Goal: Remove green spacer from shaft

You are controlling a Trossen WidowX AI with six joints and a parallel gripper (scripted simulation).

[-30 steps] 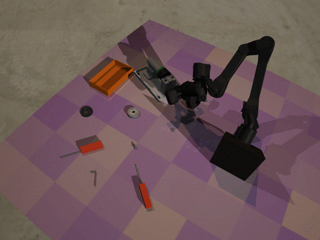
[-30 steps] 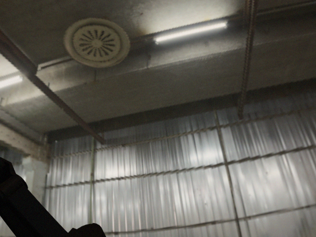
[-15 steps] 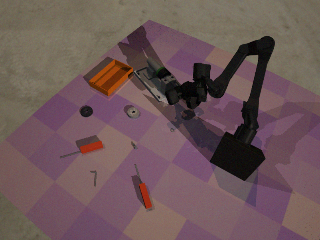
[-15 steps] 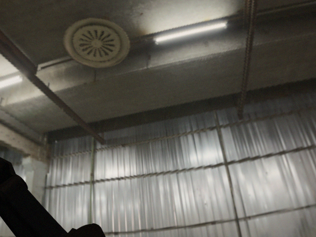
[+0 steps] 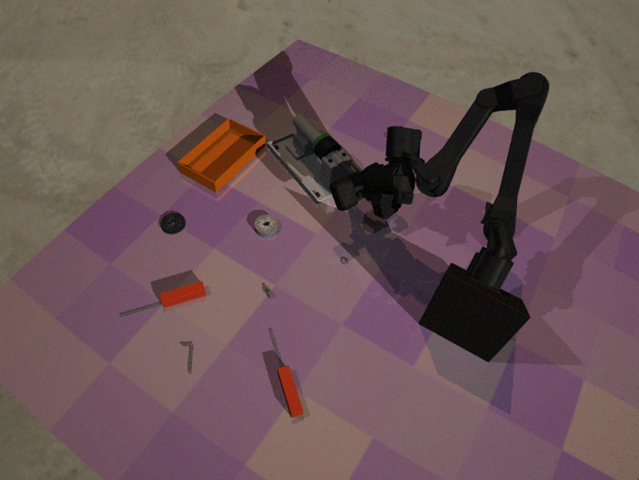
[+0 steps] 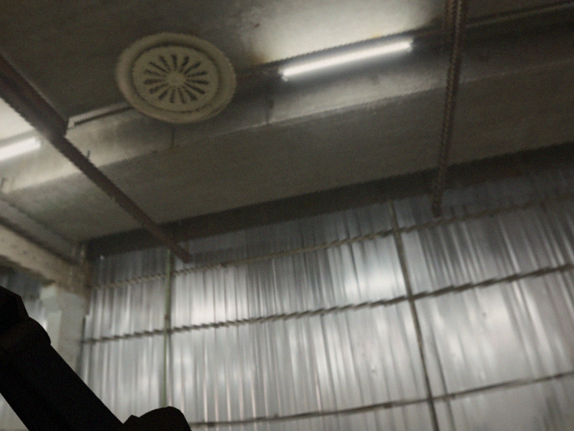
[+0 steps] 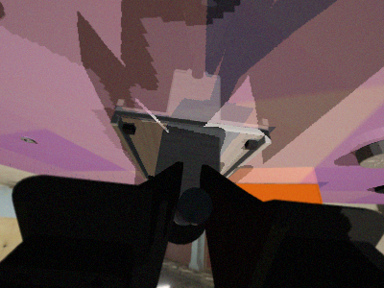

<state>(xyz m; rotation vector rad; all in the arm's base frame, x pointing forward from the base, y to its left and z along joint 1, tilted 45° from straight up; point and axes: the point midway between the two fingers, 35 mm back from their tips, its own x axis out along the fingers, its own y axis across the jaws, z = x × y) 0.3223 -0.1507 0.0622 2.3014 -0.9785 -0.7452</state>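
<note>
The shaft assembly stands on a grey base plate [image 5: 295, 170] [image 7: 144, 144] beyond the middle of the mat. The grey housing [image 5: 304, 127] is at its far end. A green spacer [image 5: 321, 138] sits on the shaft right next to the housing, with a black spacer [image 5: 326, 147] beside it. A grey support block [image 5: 330, 166] [image 7: 192, 144] follows. My gripper [image 5: 351, 188] [image 7: 191, 169] is at the near end of the assembly, shut on the shaft's dark round end knob [image 5: 342, 194] [image 7: 193, 207]. The shaft itself is hidden behind the block in the wrist view.
An orange tray [image 5: 219, 152] [image 7: 278, 192] stands left of the assembly. A black wheel [image 5: 170, 221], a white gear [image 5: 266, 223], a nut [image 5: 343, 259], a bolt [image 5: 267, 290], a hex key [image 5: 191, 353] and two red-handled screwdrivers [image 5: 182, 294] [image 5: 290, 390] lie on the mat. The robot base [image 5: 472, 317] is at the right.
</note>
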